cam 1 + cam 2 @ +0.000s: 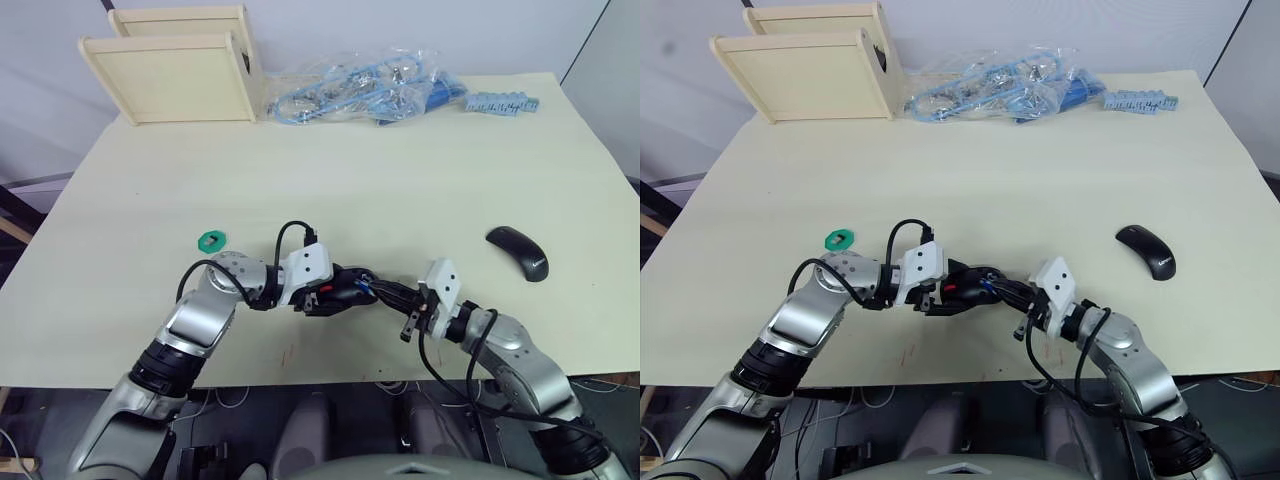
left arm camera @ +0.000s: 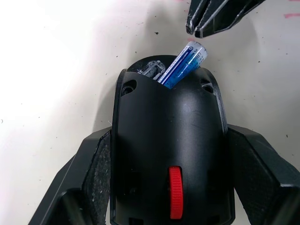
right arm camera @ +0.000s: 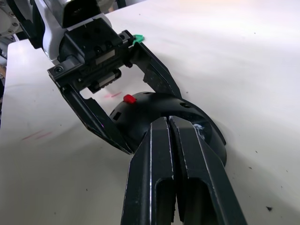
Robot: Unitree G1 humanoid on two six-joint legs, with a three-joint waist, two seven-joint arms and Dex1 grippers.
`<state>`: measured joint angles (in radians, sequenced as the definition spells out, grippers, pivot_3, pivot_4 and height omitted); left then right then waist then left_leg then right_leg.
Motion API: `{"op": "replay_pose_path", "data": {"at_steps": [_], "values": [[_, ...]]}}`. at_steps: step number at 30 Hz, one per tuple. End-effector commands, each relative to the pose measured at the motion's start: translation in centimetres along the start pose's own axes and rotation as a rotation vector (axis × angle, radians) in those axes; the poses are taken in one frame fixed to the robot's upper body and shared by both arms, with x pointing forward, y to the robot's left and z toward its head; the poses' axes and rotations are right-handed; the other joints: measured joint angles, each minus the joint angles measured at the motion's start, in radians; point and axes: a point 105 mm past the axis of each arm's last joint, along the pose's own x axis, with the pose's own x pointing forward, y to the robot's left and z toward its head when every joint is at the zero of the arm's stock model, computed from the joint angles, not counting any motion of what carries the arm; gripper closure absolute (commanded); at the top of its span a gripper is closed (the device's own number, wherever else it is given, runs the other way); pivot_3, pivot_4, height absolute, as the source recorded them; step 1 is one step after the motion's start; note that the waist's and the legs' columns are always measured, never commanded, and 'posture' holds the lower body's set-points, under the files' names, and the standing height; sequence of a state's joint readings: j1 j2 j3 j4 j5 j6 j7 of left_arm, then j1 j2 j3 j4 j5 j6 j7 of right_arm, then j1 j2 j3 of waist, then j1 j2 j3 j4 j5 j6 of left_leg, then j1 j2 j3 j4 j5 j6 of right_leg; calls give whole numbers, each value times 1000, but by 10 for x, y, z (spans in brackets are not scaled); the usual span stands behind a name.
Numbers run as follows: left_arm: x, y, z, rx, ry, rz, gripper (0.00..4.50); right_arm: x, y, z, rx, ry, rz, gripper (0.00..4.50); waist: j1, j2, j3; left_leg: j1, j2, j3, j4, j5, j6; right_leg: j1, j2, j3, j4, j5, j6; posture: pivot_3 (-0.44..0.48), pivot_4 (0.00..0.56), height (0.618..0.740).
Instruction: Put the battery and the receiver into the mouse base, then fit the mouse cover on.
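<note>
— Between the two black fingers of the left pincer sits the black oval plastic mouse base with its red scroll wheel, clamped at both flanks. Does that grip look sound?

— It looks it. The shell is stiff and light, and the padded fingers press its widest sides, which I judge the right place to hold it; the top is smooth and would slip.

— And the small blue cylindrical battery with the silvery end?

— Beyond the left pincer's fingertips, at the far end of the base. It leans out of the hollow compartment, tilted, one end down inside and the silvery end in the air. Not seated, I judge.

— The right pincer?

— Its fingers are pressed together with nothing between them, the tips just beside the battery's raised end, apart from it. A battery is hard, round and slick, so it will roll off a side push; a press down on the raised end seems surer to me.

— The glossy black curved mouse cover?

— Well apart from the right pincer, on its outer side, lying on the pale tabletop. Thin, smooth shell; take it across its edges.

— The receiver?

— Too small to tell. The little green disc lies beyond the left pincer's arm.
</note>
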<state>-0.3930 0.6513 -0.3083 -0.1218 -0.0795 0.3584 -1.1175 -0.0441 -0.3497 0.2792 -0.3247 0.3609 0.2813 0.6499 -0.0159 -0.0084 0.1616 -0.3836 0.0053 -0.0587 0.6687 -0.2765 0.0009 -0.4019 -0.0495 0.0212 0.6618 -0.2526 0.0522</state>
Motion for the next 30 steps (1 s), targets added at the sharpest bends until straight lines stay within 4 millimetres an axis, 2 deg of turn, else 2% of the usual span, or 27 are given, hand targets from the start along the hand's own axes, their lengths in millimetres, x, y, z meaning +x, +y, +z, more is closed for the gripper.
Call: {"op": "replay_pose_path", "data": {"at_steps": [1, 10, 16, 30], "values": [[5, -9, -12, -27, 41, -45, 1524, 0, 3, 5, -12, -40, 7, 4418, 0, 0, 0, 0, 0, 0, 0, 0, 0, 0, 0, 0, 0, 0, 0, 0, 150, 740], [4, -11, -12, -28, 40, -45, 1524, 3, 1, -2, 1, -35, -7, 4418, 0, 0, 0, 0, 0, 0, 0, 0, 0, 0, 0, 0, 0, 0, 0, 0, 150, 740], [4, -11, -11, -28, 40, -45, 1524, 6, -8, -9, 21, -26, -43, 4418, 0, 0, 0, 1, 0, 0, 0, 0, 0, 0, 0, 0, 0, 0, 0, 0, 150, 740], [5, -11, -10, -33, 38, -43, 1524, 11, 0, -49, 59, 150, -8, 4418, -3, 0, -1, 3, 0, 0, 0, 0, 0, 2, 0, 1, 1, 0, 0, 0, 150, 740]]}}
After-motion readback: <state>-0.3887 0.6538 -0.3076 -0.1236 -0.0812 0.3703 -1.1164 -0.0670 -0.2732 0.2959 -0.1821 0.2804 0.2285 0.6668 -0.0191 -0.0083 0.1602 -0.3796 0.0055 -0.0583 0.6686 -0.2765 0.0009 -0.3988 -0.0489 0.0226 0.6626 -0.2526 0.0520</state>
